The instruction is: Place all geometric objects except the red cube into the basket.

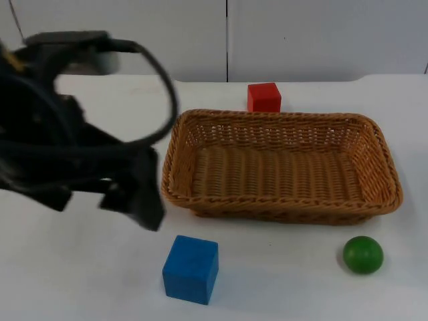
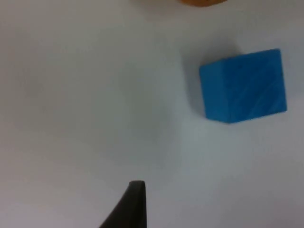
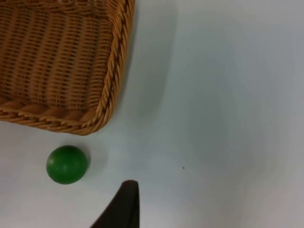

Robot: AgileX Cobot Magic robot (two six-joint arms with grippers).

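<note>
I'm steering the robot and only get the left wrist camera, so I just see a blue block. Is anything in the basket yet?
Observer: No. The wicker basket holds nothing; the blue cube sits on the white table in front of its left end.
Operator: Are there other toys?
Observer: A green ball lies on the table in front of the basket's right end, apart from it.
Operator: Where's the red one?
Observer: The red cube stands behind the basket, against its far rim.
Operator: Where's my gripper?
Observer: The left gripper hangs above the table, left of the basket and of the blue cube.
</note>
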